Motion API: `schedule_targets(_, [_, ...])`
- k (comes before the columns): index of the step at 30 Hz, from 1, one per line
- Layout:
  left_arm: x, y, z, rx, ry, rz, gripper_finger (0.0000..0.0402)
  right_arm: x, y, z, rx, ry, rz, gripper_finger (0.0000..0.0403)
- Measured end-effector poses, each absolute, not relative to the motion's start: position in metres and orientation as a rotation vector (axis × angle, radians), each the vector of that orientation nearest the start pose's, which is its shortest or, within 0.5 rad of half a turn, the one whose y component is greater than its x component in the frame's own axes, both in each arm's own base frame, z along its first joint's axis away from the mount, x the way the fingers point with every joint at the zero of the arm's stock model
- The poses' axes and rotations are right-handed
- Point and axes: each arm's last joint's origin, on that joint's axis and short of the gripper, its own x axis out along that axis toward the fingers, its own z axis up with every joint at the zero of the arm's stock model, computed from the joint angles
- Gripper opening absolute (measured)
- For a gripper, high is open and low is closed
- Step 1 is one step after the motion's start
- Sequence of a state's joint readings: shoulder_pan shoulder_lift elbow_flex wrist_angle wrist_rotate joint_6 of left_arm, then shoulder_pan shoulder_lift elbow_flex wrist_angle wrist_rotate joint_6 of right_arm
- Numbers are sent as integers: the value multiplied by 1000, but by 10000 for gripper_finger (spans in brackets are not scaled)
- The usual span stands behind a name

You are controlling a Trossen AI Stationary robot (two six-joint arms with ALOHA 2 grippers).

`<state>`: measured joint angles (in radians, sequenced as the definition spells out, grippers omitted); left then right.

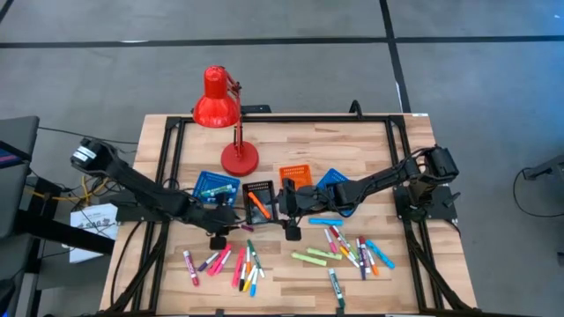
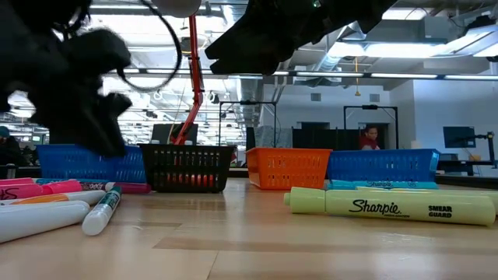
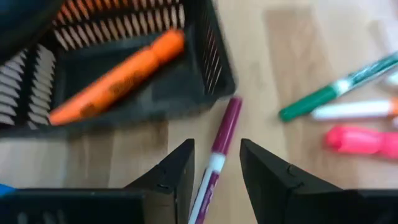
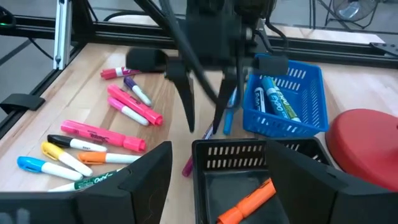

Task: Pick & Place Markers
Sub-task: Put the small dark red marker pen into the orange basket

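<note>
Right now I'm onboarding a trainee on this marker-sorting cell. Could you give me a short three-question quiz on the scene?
1. True or false: the black tray holds an orange marker.
2. Which colour is the marker between the left end effector fingers? A green, B purple, C yellow.
3. Fill in: the blue tray beside the lamp base holds ___ markers.
Key: 1 true; 2 B, the purple marker; 3 blue markers.

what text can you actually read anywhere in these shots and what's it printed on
"Sharpie" on the pale yellow highlighter lying in the low view's foreground.
"SMEAR GUARD" in small print on that same barrel.
Print on the blue markers in the blue tray: too blurred to read.
Print on the pink markers: unreadable.
</note>
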<state>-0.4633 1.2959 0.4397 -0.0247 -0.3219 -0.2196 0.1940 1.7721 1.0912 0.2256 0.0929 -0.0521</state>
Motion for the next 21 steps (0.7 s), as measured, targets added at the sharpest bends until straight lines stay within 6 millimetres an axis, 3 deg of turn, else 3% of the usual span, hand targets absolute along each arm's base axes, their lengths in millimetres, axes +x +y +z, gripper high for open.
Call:
schedule_targets(12, [200,-89,111,138,946,-13,117,381,72,212,-116,449,111,249])
schedule_targets(19, [199,-90,114,10,951,-16,32,381,72,212,-116,449,111,249])
schedule_targets(21, [198,-91,119,-63,947,-30,23,381,72,212,-116,449,111,249])
